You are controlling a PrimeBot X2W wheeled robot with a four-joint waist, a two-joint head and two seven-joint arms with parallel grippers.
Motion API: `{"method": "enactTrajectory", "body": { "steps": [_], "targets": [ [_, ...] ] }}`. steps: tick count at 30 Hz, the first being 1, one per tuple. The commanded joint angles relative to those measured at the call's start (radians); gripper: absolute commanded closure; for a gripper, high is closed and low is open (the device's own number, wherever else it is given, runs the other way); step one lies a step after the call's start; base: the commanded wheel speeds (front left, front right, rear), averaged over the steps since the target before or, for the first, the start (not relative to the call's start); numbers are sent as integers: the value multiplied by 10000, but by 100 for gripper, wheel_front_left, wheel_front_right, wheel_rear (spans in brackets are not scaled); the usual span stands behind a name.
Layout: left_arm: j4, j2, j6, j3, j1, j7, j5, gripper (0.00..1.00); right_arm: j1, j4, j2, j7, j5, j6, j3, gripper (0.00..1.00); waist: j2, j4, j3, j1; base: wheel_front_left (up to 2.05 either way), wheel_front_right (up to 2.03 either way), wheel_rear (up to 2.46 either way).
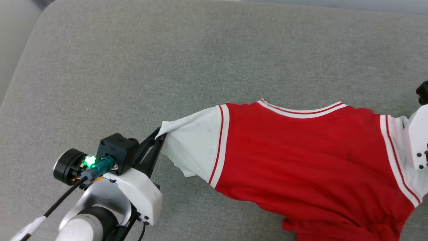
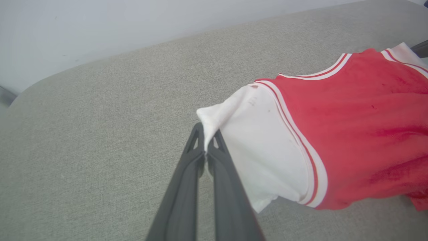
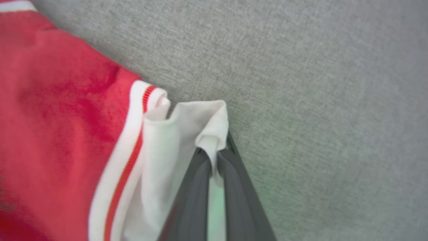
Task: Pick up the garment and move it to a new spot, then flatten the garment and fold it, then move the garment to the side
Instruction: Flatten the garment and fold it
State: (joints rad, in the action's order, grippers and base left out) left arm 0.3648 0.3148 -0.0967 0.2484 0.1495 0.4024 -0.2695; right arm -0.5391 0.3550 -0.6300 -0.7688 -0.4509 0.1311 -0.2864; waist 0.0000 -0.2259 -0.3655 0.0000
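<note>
The garment (image 1: pixel 301 154), a red shirt with white sleeves and striped trim, is stretched across the grey cushion, collar toward the far side. My left gripper (image 1: pixel 159 134) is shut on the edge of its left white sleeve (image 2: pixel 254 150), pinching the cloth between the dark fingertips (image 2: pixel 208 142). At the right edge of the head view only a pale part of my right arm (image 1: pixel 419 140) shows over the other sleeve. In the right wrist view my right gripper (image 3: pixel 214 157) is shut on a fold of that white sleeve (image 3: pixel 204 127). The shirt's lower hem (image 1: pixel 334 231) is bunched near the bottom edge.
The grey fabric cushion (image 1: pixel 167 60) spreads wide on the far side and to the left of the shirt. Its rounded edge (image 1: pixel 20 67) runs down the left side, with a pale surface beyond it.
</note>
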Motion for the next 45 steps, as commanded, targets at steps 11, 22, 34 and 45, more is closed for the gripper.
{"method": "enactTrajectory", "body": {
  "steps": [11,22,34,45],
  "targets": [
    [80,383,411,-996,-407,-589,-212,100,-618,-327,-147,1859,-494,-8,42,100,0,981,1493,0,0,0,0],
    [1168,1204,768,-2716,-185,-1191,-282,100,-1103,-2372,-431,2535,-630,-8,778,100,0,1943,2580,0,0,0,0],
    [2090,2180,917,-4695,1160,-1576,-776,100,-1477,-4415,125,2731,-1035,-8,1926,100,0,2604,2976,0,0,0,0],
    [2095,2891,933,-5399,2957,-1965,-1115,100,-2361,-5270,633,3045,-706,-9,2384,100,0,2919,2319,0,0,0,0]
  ]
}}
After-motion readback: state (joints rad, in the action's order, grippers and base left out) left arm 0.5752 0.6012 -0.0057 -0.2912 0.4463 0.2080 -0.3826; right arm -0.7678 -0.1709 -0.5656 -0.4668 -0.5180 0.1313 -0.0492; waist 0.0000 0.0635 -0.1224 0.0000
